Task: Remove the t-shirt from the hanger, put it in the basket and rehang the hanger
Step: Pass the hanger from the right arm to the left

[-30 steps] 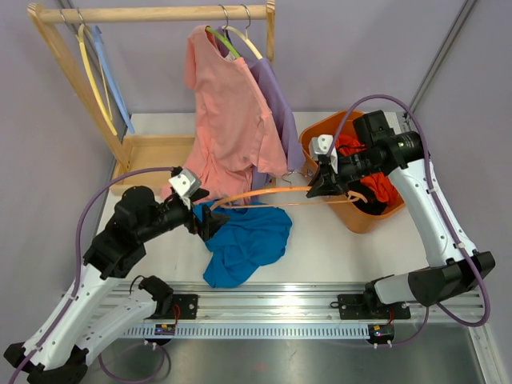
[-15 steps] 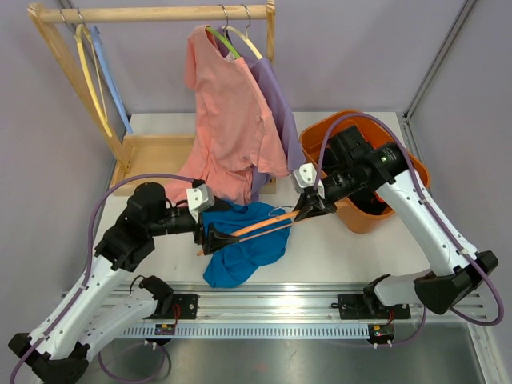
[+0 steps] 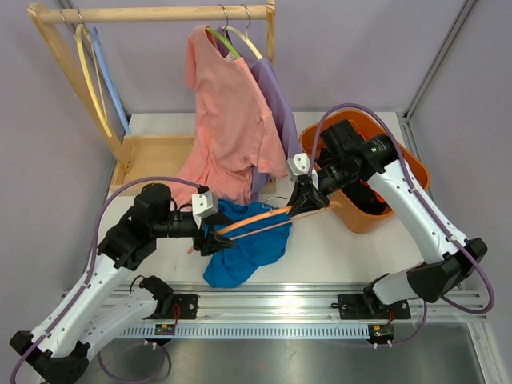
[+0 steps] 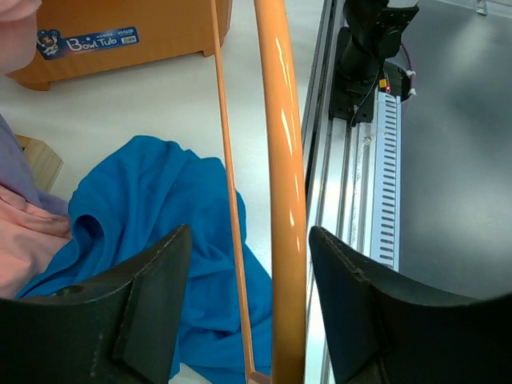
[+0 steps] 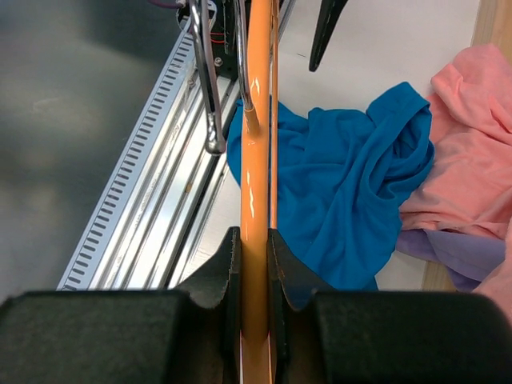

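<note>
On the white table [image 3: 344,248], blue t-shirt [image 3: 244,248] lying loose: right gripper [image 3: 301,208], clamped on the orange hanger [image 3: 256,220], has swung left; left gripper [image 3: 219,240] narrowing, jaws loosely straddling its end.

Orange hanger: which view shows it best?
Top external: the whole orange hanger spans from the left claw to the right claw above the blue t-shirt. Left wrist shows only two bar sections between its fingers; right wrist shows one clamped bar and the metal hook.

We see bright, even light from above. Shadows on the tabletop [image 3: 336,248] are soft. A white shine runs down the orange hanger [image 4: 280,120]. The fingers [image 5: 221,276] of the right gripper [image 5: 254,240] look blurry.
</note>
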Controlling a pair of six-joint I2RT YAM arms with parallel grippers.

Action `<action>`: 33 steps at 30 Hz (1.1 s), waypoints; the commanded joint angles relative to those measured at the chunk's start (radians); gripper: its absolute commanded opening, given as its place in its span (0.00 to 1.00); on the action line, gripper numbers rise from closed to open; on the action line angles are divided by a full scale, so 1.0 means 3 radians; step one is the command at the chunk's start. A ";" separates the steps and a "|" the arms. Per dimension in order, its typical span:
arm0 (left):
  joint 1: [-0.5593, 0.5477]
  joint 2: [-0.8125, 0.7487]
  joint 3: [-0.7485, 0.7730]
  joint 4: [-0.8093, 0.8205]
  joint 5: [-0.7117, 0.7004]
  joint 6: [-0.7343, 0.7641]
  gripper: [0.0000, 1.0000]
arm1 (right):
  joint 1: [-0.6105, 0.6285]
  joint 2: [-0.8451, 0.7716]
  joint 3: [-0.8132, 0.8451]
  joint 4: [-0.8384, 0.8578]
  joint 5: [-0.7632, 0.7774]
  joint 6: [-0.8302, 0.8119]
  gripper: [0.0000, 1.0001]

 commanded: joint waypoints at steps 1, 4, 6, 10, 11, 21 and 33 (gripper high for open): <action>0.0006 -0.0016 0.0123 0.0009 -0.0077 0.0175 0.61 | 0.0023 0.0004 0.0142 -0.0617 -0.0254 0.0133 0.00; 0.0006 -0.0067 0.0113 0.0004 -0.0128 0.0196 0.54 | 0.0023 -0.0011 0.0106 -0.0561 -0.0270 0.0225 0.00; 0.0006 -0.0088 0.0097 0.0014 -0.0159 0.0196 0.47 | 0.0028 -0.0001 0.0096 -0.0550 -0.0280 0.0246 0.00; 0.0006 -0.0098 0.0097 -0.0007 -0.0174 0.0206 0.41 | 0.0018 0.0019 0.0065 -0.0504 -0.0290 0.0313 0.00; 0.0006 -0.0108 0.0108 -0.0017 -0.0174 0.0201 0.40 | 0.0018 0.0025 0.0055 -0.0499 -0.0285 0.0318 0.00; 0.0006 -0.0088 0.0235 -0.0027 -0.0154 0.0191 0.13 | -0.0003 0.0025 -0.0052 -0.0428 -0.0311 0.0445 0.00; 0.0006 -0.0057 0.0476 -0.0370 -0.0251 0.0185 0.15 | -0.0166 0.0014 -0.0047 -0.0294 -0.0541 0.0732 0.00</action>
